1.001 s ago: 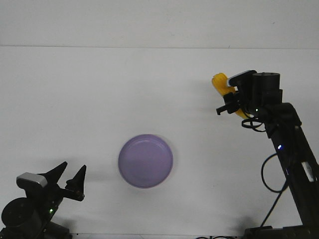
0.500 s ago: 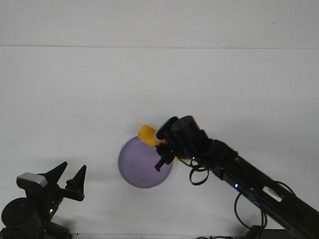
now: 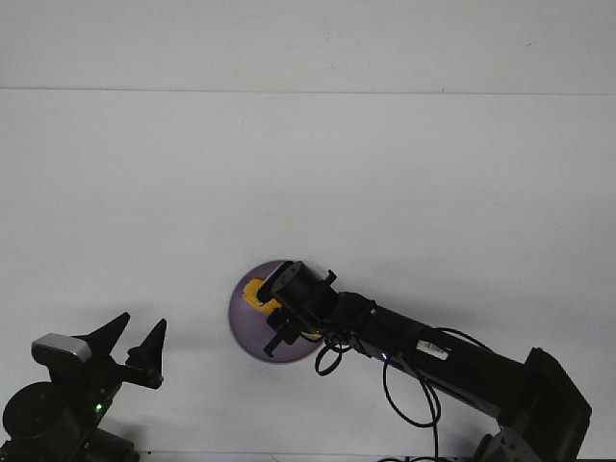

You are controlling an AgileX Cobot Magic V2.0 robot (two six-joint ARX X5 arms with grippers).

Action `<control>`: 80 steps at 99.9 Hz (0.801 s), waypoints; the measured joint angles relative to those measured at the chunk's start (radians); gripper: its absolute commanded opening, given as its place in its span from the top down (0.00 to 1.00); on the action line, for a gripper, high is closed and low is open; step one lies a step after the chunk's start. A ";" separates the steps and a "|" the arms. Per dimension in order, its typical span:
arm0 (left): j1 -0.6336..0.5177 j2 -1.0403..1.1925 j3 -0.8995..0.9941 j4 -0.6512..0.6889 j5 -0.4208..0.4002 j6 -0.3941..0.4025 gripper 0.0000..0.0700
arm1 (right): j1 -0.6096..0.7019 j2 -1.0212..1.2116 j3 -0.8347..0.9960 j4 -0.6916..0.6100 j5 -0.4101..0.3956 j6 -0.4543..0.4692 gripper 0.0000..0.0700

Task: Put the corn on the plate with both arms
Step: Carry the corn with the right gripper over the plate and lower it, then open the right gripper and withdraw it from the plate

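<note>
Yellow corn (image 3: 256, 293) shows just past the right gripper (image 3: 276, 325), low over the lavender plate (image 3: 245, 332); the wrist hides the fingertips, so whether the gripper pinches the cob I cannot tell. Delivery looks nearly done; release and retreat remain. The left gripper (image 3: 138, 351) hovers spread, well apart from the plate. The bench (image 3: 308, 173) is plain white, meeting a pale wall behind.

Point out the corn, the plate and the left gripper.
corn (image 3: 255, 293): front view, yellow part showing beside the right arm.
plate (image 3: 241, 322): front view, bare purple surface near its left rim.
left gripper (image 3: 137, 341): front view, midway between the fingertips.
</note>
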 measured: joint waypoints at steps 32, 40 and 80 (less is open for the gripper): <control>0.000 0.000 0.000 0.000 0.000 0.000 0.34 | 0.000 0.006 0.000 0.048 0.001 0.020 0.31; 0.000 0.000 0.000 0.000 0.000 0.000 0.34 | -0.001 0.001 0.000 0.047 0.002 0.026 0.31; 0.000 0.000 0.000 0.001 0.000 0.000 0.34 | -0.001 -0.584 0.001 -0.039 0.251 -0.028 0.31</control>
